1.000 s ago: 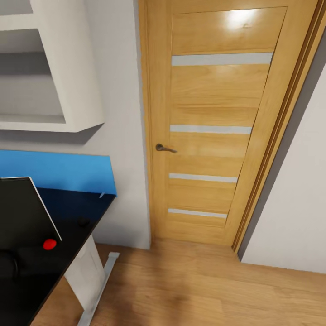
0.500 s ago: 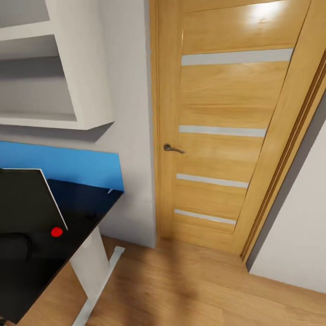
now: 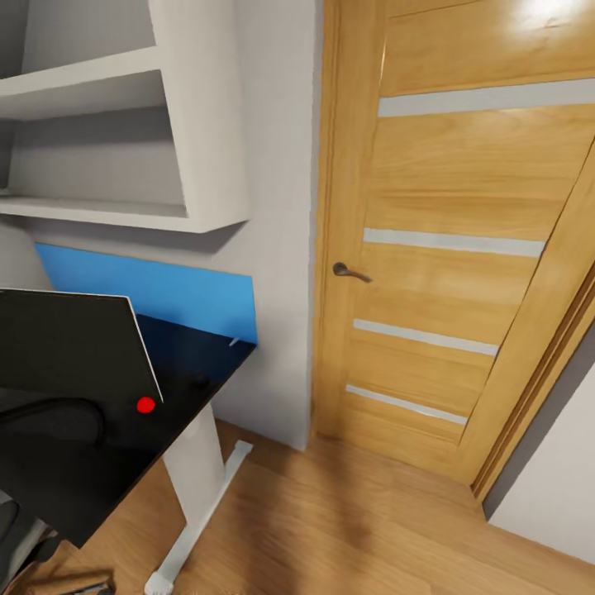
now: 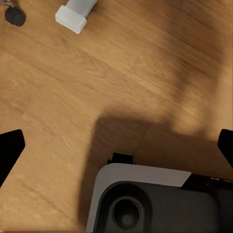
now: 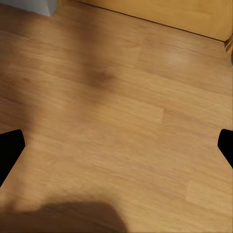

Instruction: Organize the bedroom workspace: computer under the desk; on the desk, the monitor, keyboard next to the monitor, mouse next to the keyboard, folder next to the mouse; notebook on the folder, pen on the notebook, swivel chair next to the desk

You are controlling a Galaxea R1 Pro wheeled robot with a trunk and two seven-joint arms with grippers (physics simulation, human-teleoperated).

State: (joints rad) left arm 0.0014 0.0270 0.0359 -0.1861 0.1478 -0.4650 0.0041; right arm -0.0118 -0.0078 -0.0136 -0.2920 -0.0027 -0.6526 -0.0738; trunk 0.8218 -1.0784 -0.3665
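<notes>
The desk (image 3: pixel 178 388), black-topped with a blue back panel and a white leg (image 3: pixel 194 479), fills the lower left of the head view. On it stands the monitor (image 3: pixel 70 347), a black screen with a red dot at its lower right corner. A small dark lump (image 3: pixel 198 381) lies on the desk near the back panel; I cannot tell what it is. My left gripper (image 4: pixel 116 150) hangs open over bare wood floor, near the desk's white foot (image 4: pixel 75 14). Further from the desk, my right gripper (image 5: pixel 116 150) is open above the floor, holding nothing.
A closed wooden door (image 3: pixel 463 248) with a lever handle (image 3: pixel 350 271) stands right of the desk. A white wall shelf (image 3: pixel 124 124) hangs above the desk. A black castor (image 4: pixel 14 17) sits near the desk foot. My own base (image 4: pixel 145 199) shows below the left gripper.
The whole head view has shifted: door, shelf and desk slid to the right in the picture, so more of the monitor and desk shows. Nothing in the room itself moved.
</notes>
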